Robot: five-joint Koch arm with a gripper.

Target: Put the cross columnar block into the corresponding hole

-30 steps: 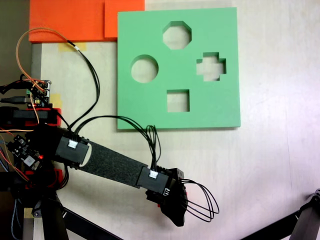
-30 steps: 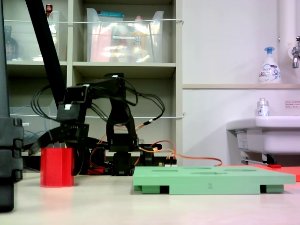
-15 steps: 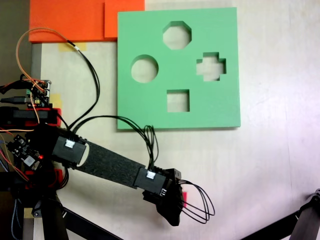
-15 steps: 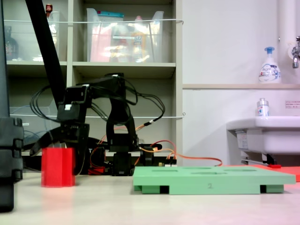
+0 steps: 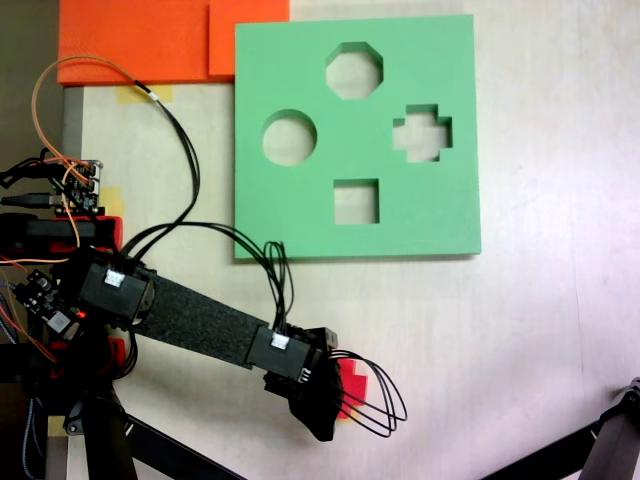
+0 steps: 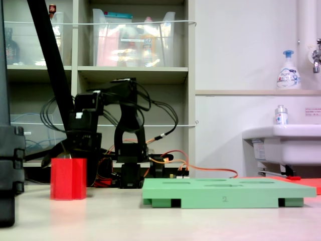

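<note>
since the earlier frames the arm has swung toward the left of the top-down fixed view, and the gripper (image 5: 322, 405) now sits closer to the base, slightly higher in the picture. more of the cross columnar block (image 5: 351, 385) is exposed on the gripper's right side than before. in the low side-on fixed view the block (image 6: 68, 171) has shifted slightly to the right along the table (image 6: 150, 221), and it stands upright on that surface.

gripper (image 6: 67, 150) sits just behind the block in the side-on view, with black cable loops around it. its jaws are masked by the wrist housing from above and by the block and cabling from the side; whether they are spread or closed on the block cannot be told.

green foam board (image 5: 300, 210) lies flat, well apart from the block, toward the top of the top-down view. the corresponding hole (image 5: 421, 133) is the plus-shaped cutout near the board's right edge, and it stands unfilled. octagonal cutout (image 5: 354, 70), round cutout (image 5: 289, 137) and square cutout (image 5: 356, 201) are likewise unfilled.

orange foam pieces (image 5: 140, 40) lie at the top left, touching the board's corner.
</note>
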